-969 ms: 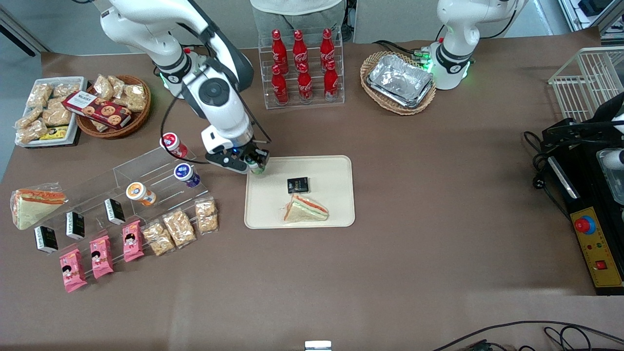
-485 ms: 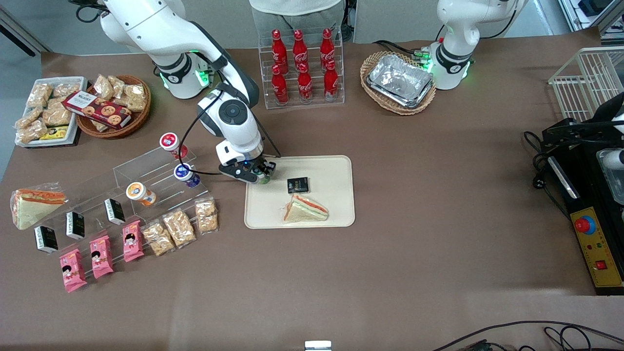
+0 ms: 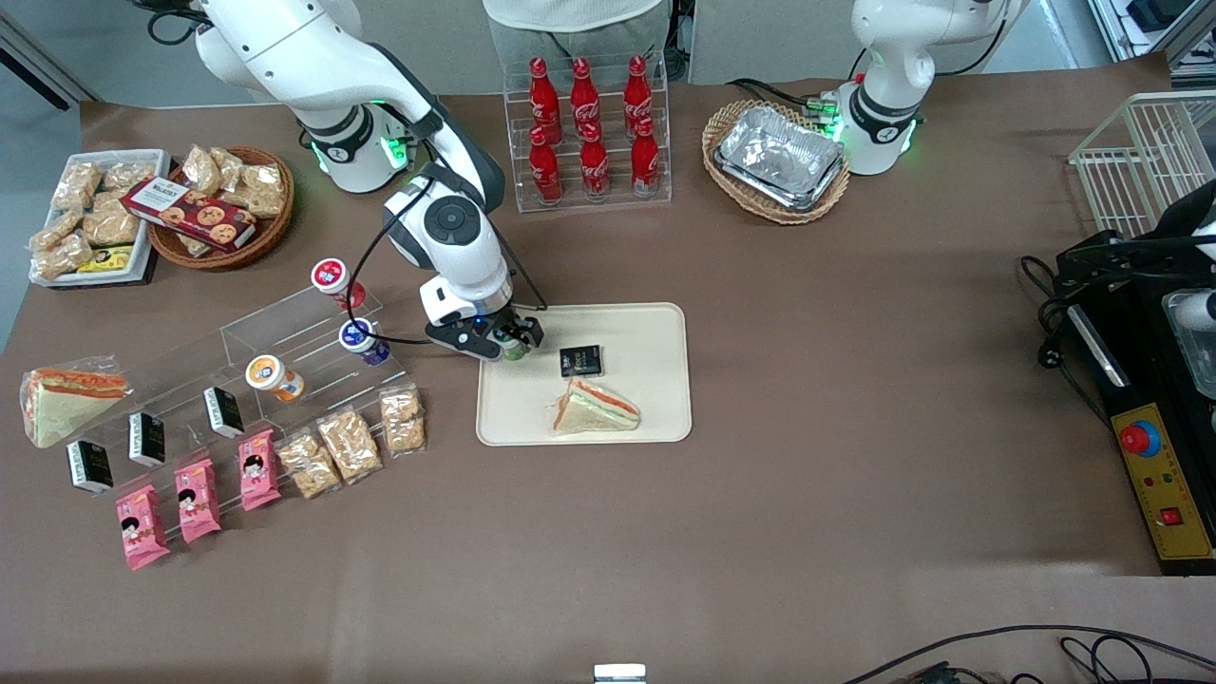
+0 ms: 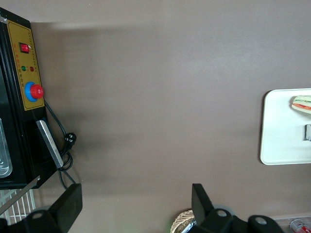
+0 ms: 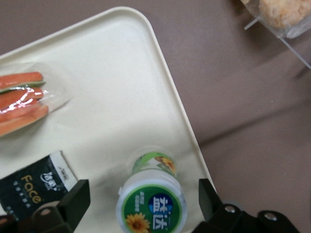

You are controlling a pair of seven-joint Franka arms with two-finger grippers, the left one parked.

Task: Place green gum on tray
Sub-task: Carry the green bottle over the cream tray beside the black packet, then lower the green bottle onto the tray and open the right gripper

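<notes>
My tool (image 3: 514, 344) sits over the cream-beige rectangular plastic tray (image 3: 655, 328), fingers (image 5: 73, 204) spread wide. The small green-bodied, white-lidded gum bottle (image 5: 151, 196) stands upright on the tray between them, just released, beside a black packet (image 5: 34, 187).

Upper-left tray (image 3: 655, 328) corner: green gum (image 5: 151, 196) standing under the spread gripper (image 3: 510, 344); black packet (image 3: 580, 360) centre; sandwich (image 3: 597, 407) lower centre.

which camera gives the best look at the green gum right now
The right wrist view: the green gum stands on the tray between the open gripper fingers. In the front view it is a green speck under the gripper; the left wrist view misses it.
</notes>
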